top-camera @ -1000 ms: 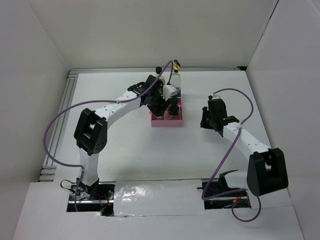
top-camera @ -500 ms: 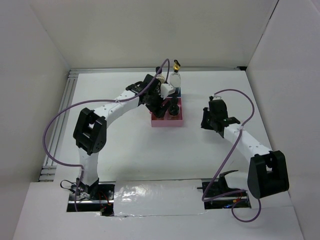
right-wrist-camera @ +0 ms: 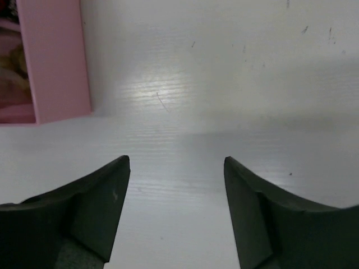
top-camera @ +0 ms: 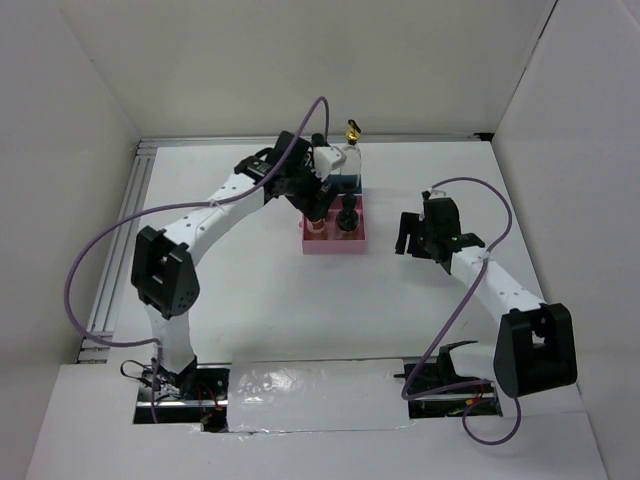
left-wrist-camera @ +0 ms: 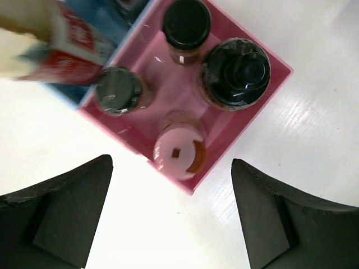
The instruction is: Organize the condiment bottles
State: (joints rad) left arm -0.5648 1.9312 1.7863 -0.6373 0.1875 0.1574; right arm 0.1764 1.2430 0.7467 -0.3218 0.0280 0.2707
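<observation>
Right gripper (right-wrist-camera: pixel 176 162): fingers wide apart, empty, over the table (right-wrist-camera: pixel 235 84) beside the pink tray (right-wrist-camera: pixel 56 61). Left gripper (left-wrist-camera: pixel 171 168): wide apart, empty, above the tray's near edge. Pink section holds the pink-capped jar (left-wrist-camera: pixel 179 150), two dark-capped jars (left-wrist-camera: pixel 118 91) (left-wrist-camera: pixel 186 25) and a black-capped bottle (left-wrist-camera: pixel 235 70). The red-labelled bottle (left-wrist-camera: pixel 67 47) and the gold-capped bottle (top-camera: pixel 352 150) stand at the blue end.

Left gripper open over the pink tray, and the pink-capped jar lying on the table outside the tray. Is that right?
Not quite. The left gripper is open over the pink tray, but the pink-capped jar is not on the table. It stands upright inside the tray, in one corner. The left wrist view shows this.
</observation>
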